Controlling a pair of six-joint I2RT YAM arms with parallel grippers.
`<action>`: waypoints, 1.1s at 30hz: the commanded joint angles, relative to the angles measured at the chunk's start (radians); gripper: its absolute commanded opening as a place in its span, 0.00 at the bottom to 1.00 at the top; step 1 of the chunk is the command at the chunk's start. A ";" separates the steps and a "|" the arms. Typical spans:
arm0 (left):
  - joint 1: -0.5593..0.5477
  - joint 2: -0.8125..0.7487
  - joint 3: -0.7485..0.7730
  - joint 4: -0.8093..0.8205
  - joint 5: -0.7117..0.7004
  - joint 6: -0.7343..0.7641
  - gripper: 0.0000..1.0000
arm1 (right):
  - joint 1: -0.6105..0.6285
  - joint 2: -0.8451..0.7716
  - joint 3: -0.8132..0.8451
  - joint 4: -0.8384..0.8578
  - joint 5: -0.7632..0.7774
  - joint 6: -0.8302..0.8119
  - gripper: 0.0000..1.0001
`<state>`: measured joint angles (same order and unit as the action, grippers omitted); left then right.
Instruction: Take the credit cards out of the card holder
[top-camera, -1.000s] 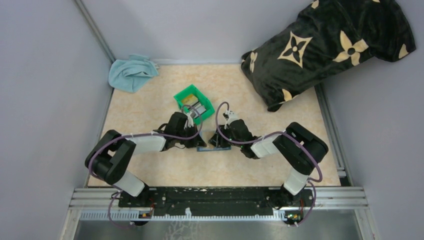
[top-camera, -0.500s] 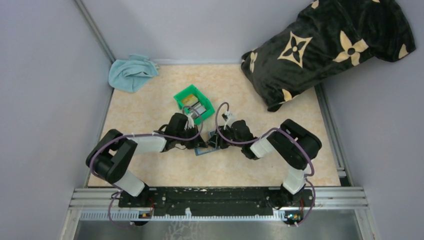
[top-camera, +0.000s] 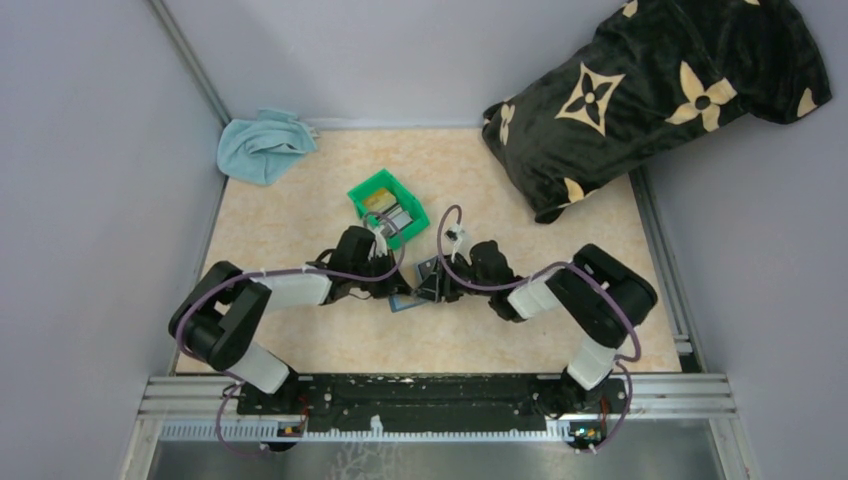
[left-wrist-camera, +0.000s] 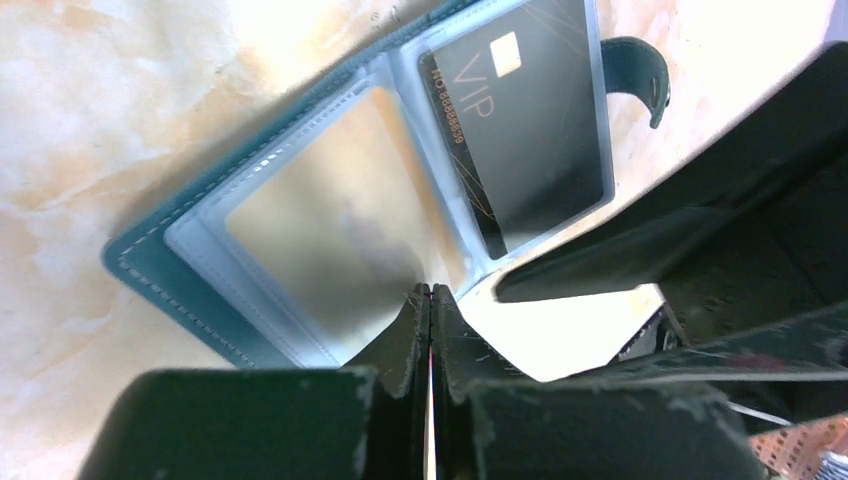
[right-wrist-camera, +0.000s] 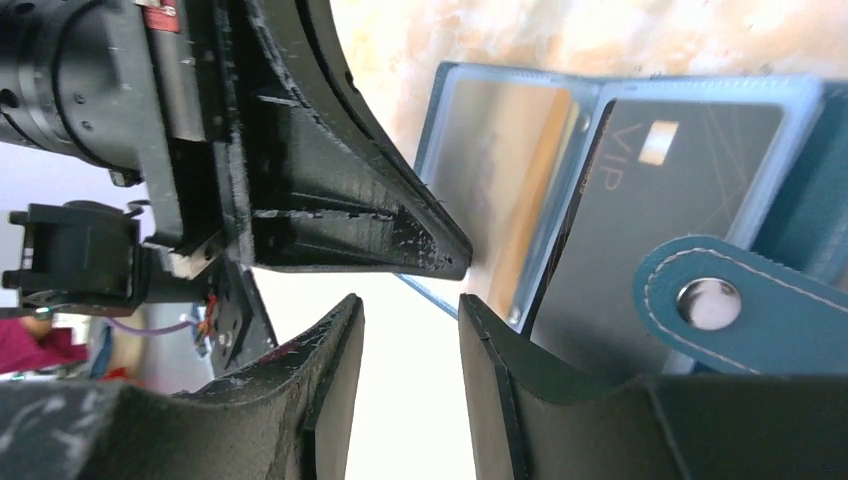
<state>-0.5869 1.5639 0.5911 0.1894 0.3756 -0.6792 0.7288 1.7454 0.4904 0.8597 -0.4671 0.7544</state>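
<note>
Card holder (left-wrist-camera: 330, 230) lies open at centre of the top view, dark card (left-wrist-camera: 530, 120) sleeved. Left gripper (left-wrist-camera: 430, 292) pressed together, apparently pinning its edge. Right gripper (right-wrist-camera: 410, 335) spread, empty. Risk: holder slips, dragging with card.

The dark card (left-wrist-camera: 520, 110) in the card holder (left-wrist-camera: 150, 272) reads "VIP", with small digits alongside
</note>
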 joint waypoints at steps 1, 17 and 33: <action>0.004 -0.056 0.005 -0.049 -0.046 0.014 0.00 | -0.009 -0.186 0.054 -0.203 0.098 -0.138 0.41; 0.000 -0.089 -0.020 0.298 0.075 -0.155 0.36 | -0.147 -0.136 0.244 -0.698 0.312 -0.336 0.38; -0.008 0.077 -0.070 0.358 0.060 -0.192 0.00 | -0.146 -0.220 0.164 -0.638 0.259 -0.330 0.36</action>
<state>-0.5892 1.6234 0.5514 0.4942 0.4454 -0.8566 0.5797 1.5635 0.6617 0.1856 -0.1867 0.4374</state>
